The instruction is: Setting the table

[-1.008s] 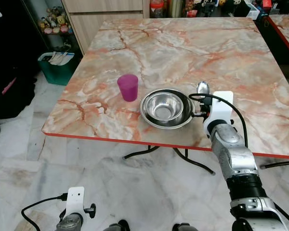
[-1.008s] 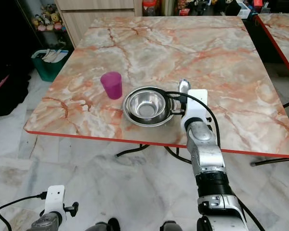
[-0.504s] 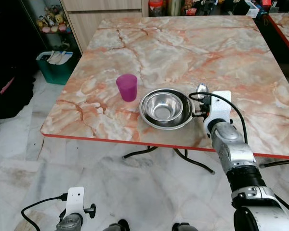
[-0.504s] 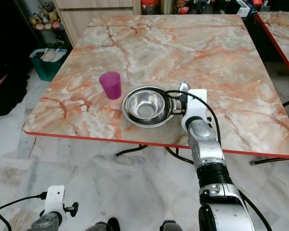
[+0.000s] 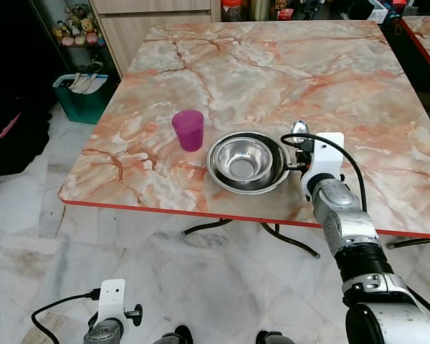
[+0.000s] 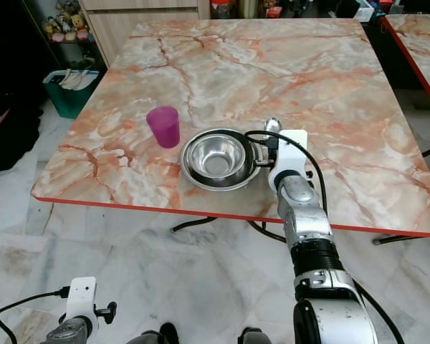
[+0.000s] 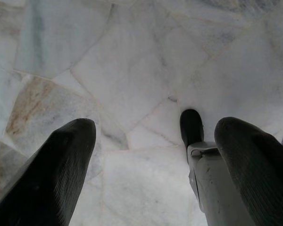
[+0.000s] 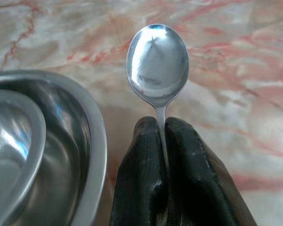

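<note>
Surface point(image 5: 330, 79): marble-patterned, pink and orange veins, red edge band; the place setting sits near the front edge.
Bowls point(image 5: 246, 162): a steel bowl nested inside a wider steel dish, upright, empty as far as I can see.
Cup point(image 5: 188, 130): purple plastic, upright, just to the robot's left of the bowls, apart from them.
Spoon point(image 8: 157, 59): steel; the bowl of the spoon points away from the wrist, and the handle runs back between the fingers. In the head view it lies just to the right of the bowls' rim, low over the surface; whether it touches the marble, cannot tell.
Right gripper point(image 8: 162, 141): clamped on the spoon handle, the two black fingers point(image 8: 191, 160) pressed together with the thin stem pinched between them. The arm reaches forward from the front edge, wrist beside the bowls.
Left gripper point(image 7: 151, 146): hangs idle beside the robot over the pale stone floor point(image 7: 132, 61), fingers spread wide, nothing between them.
Step in hand (judgement): placing the spoon to the right of the bowls; cup and bowls look already set, so this seems the last piece of the setting.
Next move (judgement): lower until the spoon rests flat on the marble, keep it parallel to the bowls' side and clear of the rim, then part the fingers and draw the wrist straight back.
Risk (judgement): a thin stem may stick to the pads or roll on release; pulling back sideways could knock the rim.
</note>
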`<state>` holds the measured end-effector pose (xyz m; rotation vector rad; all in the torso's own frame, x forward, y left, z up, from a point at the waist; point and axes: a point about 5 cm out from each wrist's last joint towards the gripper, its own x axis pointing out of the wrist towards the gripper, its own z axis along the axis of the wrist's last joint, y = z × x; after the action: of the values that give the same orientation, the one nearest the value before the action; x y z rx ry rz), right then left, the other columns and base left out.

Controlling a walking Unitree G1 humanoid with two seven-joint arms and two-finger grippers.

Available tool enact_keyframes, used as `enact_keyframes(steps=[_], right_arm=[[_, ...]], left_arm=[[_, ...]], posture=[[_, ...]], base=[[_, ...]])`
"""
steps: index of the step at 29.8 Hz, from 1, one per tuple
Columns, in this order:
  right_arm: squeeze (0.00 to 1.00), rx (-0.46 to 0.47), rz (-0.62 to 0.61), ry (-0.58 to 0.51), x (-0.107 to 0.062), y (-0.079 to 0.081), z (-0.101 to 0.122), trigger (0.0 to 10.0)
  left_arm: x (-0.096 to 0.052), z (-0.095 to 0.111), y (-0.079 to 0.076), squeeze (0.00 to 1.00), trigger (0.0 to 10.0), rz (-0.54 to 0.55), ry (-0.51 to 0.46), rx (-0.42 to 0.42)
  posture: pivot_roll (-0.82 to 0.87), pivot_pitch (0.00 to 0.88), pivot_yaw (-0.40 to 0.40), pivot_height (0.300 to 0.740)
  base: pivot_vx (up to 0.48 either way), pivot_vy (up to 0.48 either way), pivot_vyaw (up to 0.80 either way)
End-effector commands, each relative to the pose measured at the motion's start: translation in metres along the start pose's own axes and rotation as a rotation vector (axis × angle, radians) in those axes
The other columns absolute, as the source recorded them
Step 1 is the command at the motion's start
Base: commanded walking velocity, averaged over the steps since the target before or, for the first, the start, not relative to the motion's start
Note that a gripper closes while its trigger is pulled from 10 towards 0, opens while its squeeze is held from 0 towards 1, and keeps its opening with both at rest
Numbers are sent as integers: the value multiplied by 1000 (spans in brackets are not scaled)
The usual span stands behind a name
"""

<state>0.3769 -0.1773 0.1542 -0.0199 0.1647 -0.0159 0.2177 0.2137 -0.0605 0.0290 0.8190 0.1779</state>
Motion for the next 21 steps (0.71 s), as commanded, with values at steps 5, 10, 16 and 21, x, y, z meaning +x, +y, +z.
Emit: enact_keyframes(steps=[5,10,16,21], right_arm=[[0,21,17,-91,-2,8,28,10000],[0,31,19,-118,-4,9,36,10000],[0,42,21,-146,-7,11,44,10000],[0,46,21,-154,-9,11,46,10000]], left_arm=[[-2,-7,5,0,10000,18,22,0],[-1,-7,5,0,10000,18,20,-1],[-1,-6,4,0,10000,16,19,-1],[-1,-6,4,0,10000,14,16,-3]], posture=[[-116,188,64,740],[-117,188,64,740],[-118,189,65,740],[-117,189,64,740]], base=[[249,0,0],[259,0,0],[259,0,0],[259,0,0]])
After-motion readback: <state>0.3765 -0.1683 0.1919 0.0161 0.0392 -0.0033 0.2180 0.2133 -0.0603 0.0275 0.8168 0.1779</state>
